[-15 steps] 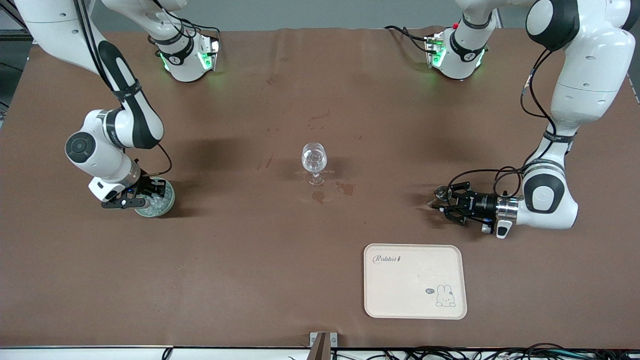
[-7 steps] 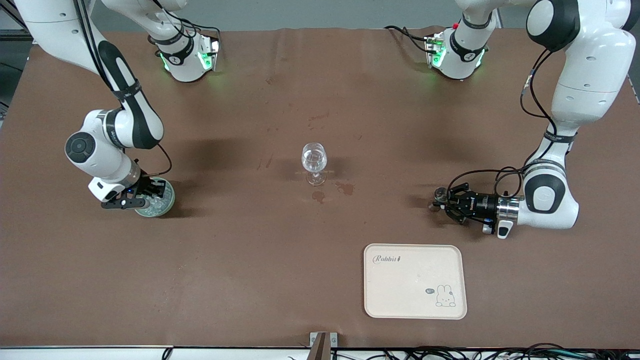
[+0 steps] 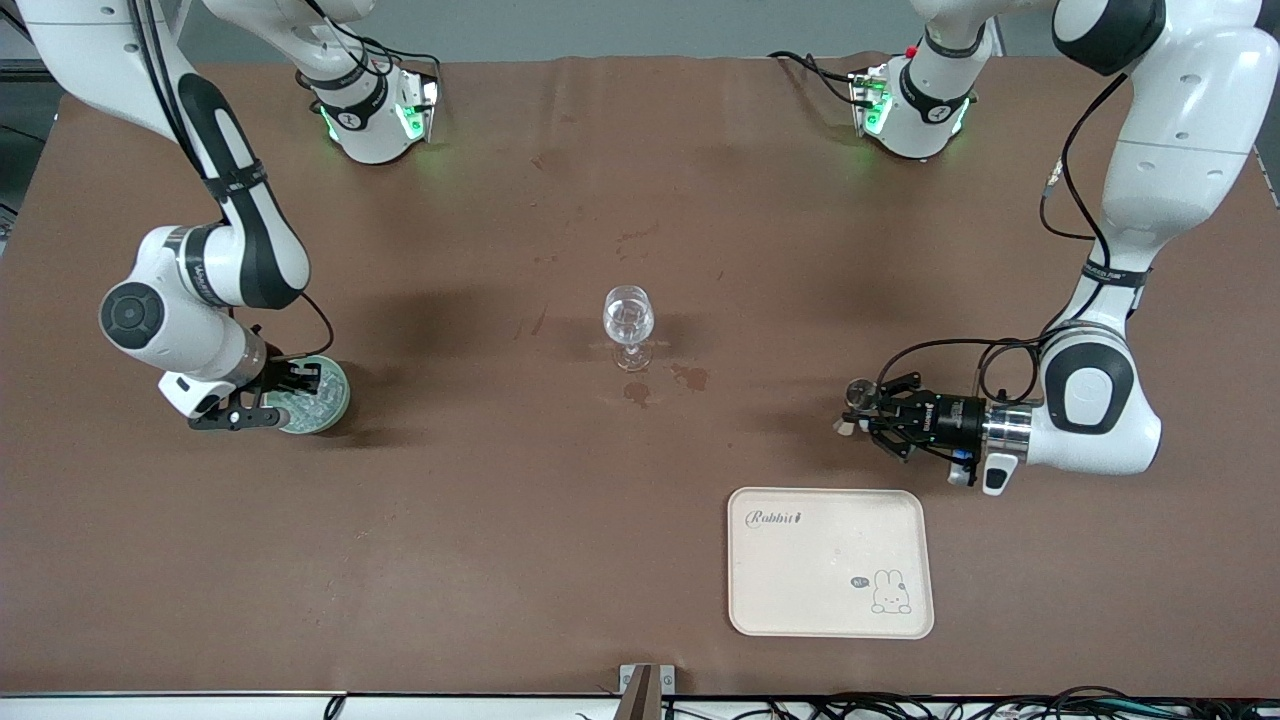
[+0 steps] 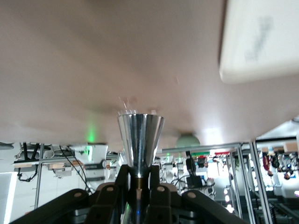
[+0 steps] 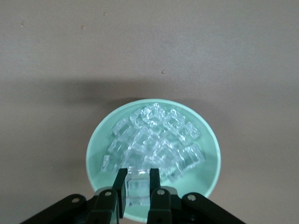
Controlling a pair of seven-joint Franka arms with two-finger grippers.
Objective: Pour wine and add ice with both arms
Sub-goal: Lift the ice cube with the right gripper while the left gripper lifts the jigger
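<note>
A clear stemmed glass [image 3: 628, 320] stands upright at the table's middle. My right gripper [image 3: 288, 400] hangs over a pale green bowl [image 3: 338, 402] of ice [image 3: 312, 405] at the right arm's end. In the right wrist view that gripper [image 5: 138, 179] is shut on one clear ice cube [image 5: 138, 189] above the heaped ice [image 5: 156, 137] in the bowl [image 5: 92, 154]. My left gripper [image 3: 868, 410] is shut on a small shiny metal cup [image 3: 857, 393], level above bare table. The left wrist view shows the cup's cone [image 4: 140, 135] upright between the fingers [image 4: 122, 179]. The wine is out of view.
A cream tray [image 3: 830, 560] with a rabbit print lies nearer the front camera than the left gripper, and its corner [image 4: 257, 42] shows in the left wrist view. Dark reddish stains [image 3: 690, 377] mark the brown cloth beside the glass's foot.
Both grippers have shut. The left gripper has lifted the metal cup. The right arm has shifted slightly toward its end, with an ice cube between the fingers.
</note>
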